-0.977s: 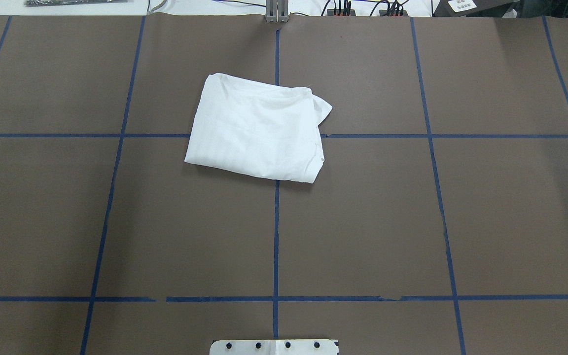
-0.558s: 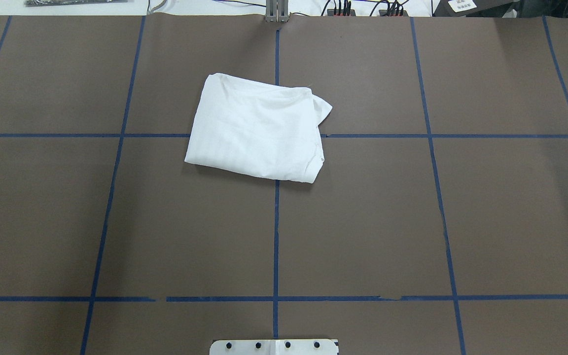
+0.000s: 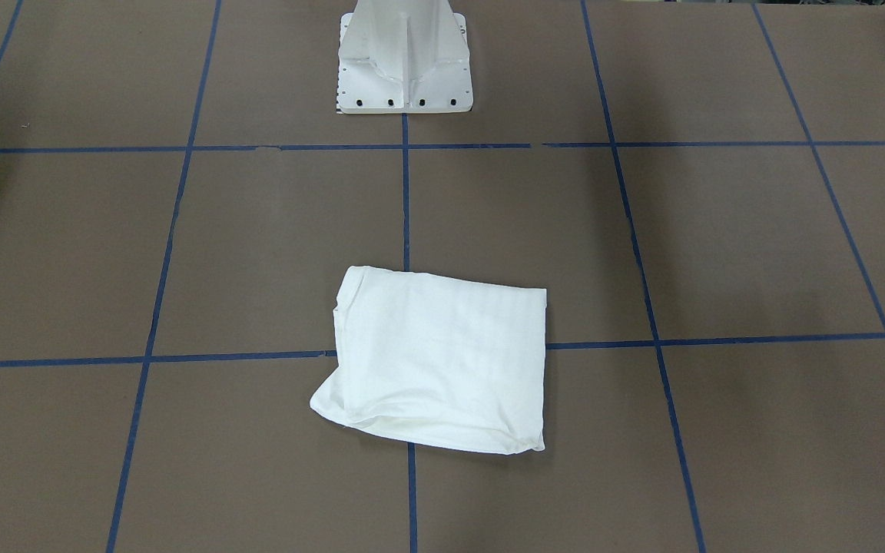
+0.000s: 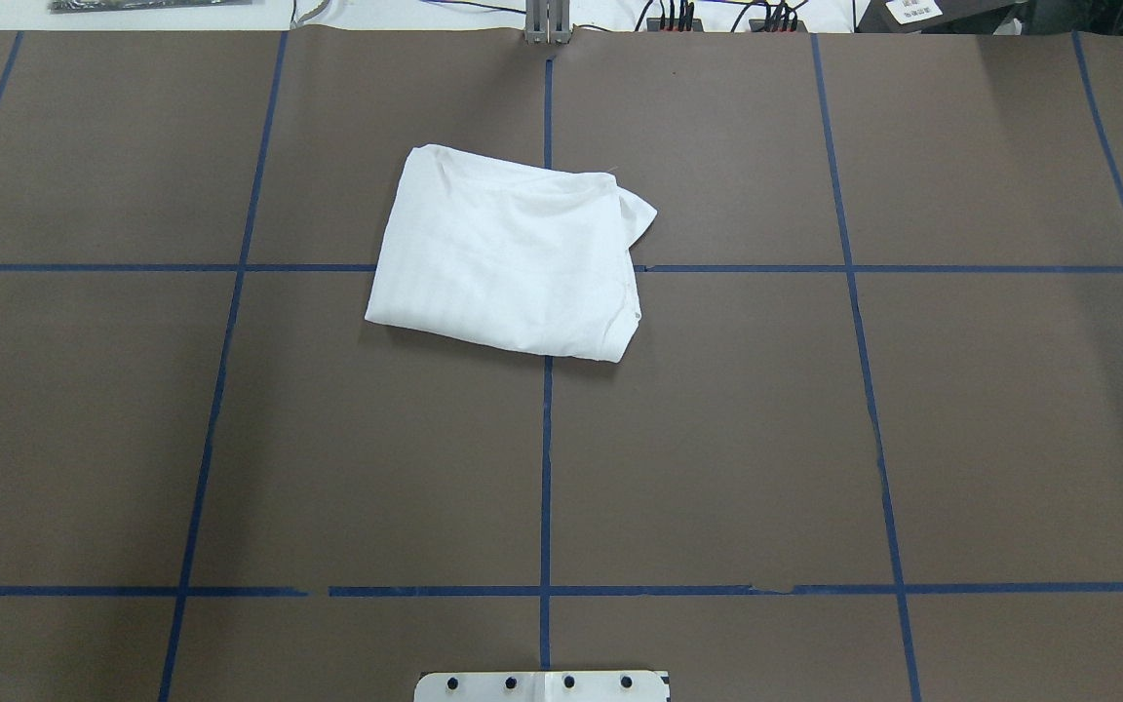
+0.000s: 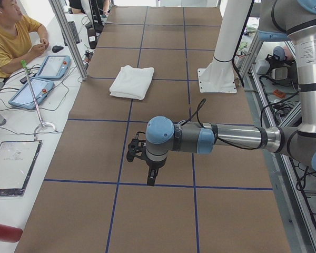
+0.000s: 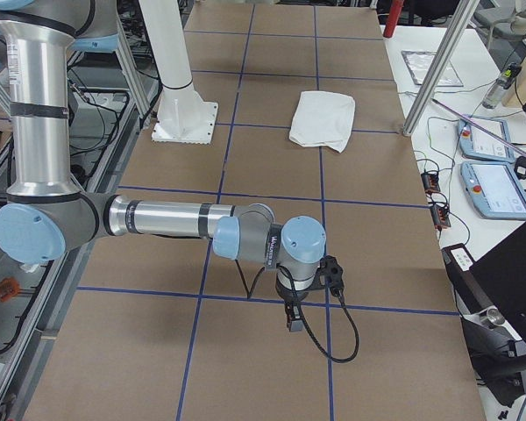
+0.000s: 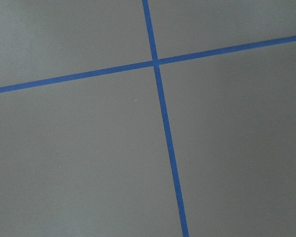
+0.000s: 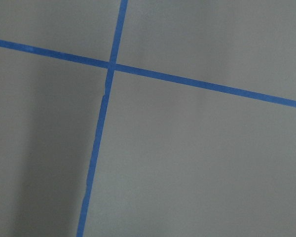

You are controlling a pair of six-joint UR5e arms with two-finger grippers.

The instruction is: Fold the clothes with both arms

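Observation:
The clothes are one white shirt folded into a compact rectangle, lying flat at the table's far middle over a blue tape crossing; it also shows as the white shirt. Nothing touches it. The left gripper hangs low over the table at the left end, well away from the shirt, and I cannot tell whether it is open or shut. The right gripper hangs likewise at the right end, state also unclear. Both wrist views show only brown table and blue tape lines.
The white pedestal base stands at the robot's side of the table. A seated person and teach pendants are on the side bench beyond metal posts.

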